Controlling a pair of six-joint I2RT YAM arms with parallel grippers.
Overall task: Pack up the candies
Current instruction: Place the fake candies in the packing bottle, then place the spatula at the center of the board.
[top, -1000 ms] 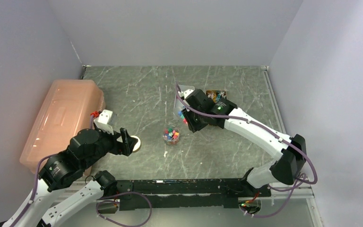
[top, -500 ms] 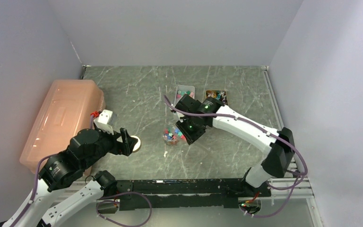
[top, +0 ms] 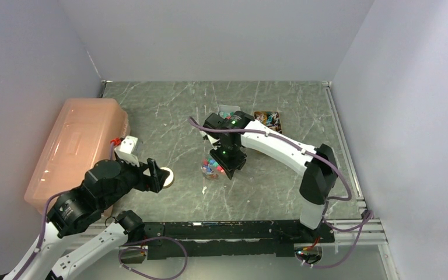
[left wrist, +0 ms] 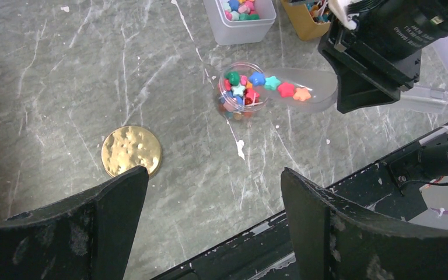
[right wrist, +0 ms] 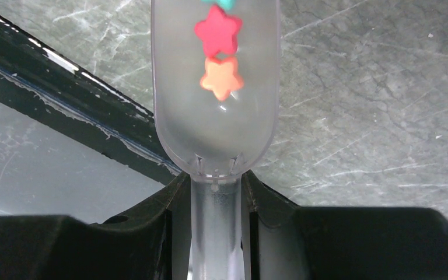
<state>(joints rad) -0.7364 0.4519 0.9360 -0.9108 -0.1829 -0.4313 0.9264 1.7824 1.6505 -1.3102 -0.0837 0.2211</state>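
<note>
Only unreadable white print marks the right gripper (right wrist: 216,201), clamping a scoop (right wrist: 216,135) of candies (right wrist: 217,30) at the jar (left wrist: 221,96); left gripper (left wrist: 213,175) gapes; veined grey tabletop (left wrist: 64,87), pale walls (top: 221,41).

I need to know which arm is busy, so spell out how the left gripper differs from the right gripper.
The left gripper stands wide open and holds nothing; the right gripper is shut on the handle of the clear scoop. The left gripper hovers near the gold lid; the right gripper sits beside the jar, its scoop tip at the jar's rim with star candies in it. Both are black and two-fingered.
</note>
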